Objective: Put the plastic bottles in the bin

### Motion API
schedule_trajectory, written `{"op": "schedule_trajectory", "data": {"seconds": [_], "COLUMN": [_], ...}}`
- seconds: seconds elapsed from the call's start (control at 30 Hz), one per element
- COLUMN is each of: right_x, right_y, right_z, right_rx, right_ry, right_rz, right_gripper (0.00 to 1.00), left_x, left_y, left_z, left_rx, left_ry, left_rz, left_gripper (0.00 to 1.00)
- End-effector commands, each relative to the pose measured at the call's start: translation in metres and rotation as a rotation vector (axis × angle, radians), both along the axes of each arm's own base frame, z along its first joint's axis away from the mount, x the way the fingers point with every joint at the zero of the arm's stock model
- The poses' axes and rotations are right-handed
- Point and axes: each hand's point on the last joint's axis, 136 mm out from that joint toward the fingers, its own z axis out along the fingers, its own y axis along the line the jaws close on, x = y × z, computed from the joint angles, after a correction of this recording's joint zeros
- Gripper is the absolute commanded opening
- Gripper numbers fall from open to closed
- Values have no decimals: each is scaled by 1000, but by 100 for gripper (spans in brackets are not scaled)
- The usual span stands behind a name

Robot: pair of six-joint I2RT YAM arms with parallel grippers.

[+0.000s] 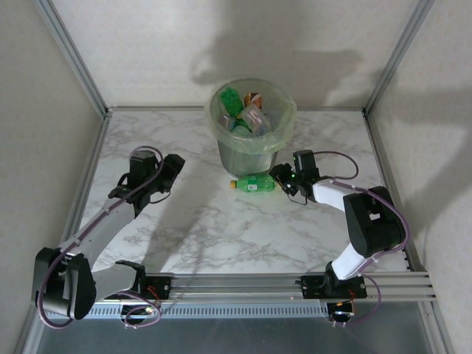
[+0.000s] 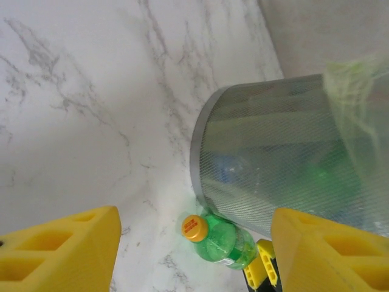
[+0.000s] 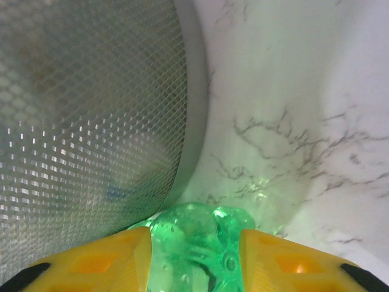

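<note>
Top view looks down from above and behind the arms (image 1: 110, 217), wide, whole surface (image 1: 221, 228) in frame. Left wrist view faces bin (image 2: 279, 164) and bottle (image 2: 228, 243) from nearby. Right wrist view very close on same bin, bottle.

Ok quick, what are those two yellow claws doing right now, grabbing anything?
Left gripper: open, holding nothing.
Right gripper: closed on the green plastic bottle lying beside the round grey metal mesh bin.
</note>
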Motion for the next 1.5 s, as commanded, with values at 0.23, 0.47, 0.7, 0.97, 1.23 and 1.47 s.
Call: {"op": "schedule_trajectory", "data": {"seconds": [0.23,0.47,0.7,0.97,1.23,1.47], "right_x": [-56,-86,-79,-89,-99,-109], "right_y": [46,79,63,124,173,200], "right_z": [7,20,34,18,8,-20], "right_rx": [22,-71,-200,-420,-491,-555], "right_ry": [7,-29,-122,-294,-316,-272], "right_rz": [161,314,315,607,740,822], "right_gripper": [43,49,92,98,95,85], "left_x": [14,25,32,36,29,25], "left_y": [-37,-52,-63,-59,-44,-23], "left_z": [-42,-58,-61,-54,-54,-46], "left_rx": [-28,-20,-9,25,41,72], "left_ry": [52,84,95,97,104,86], "left_rz": [-65,-104,-134,-133,-107,-61], "left_gripper": [62,60,59,58,58,58]}}
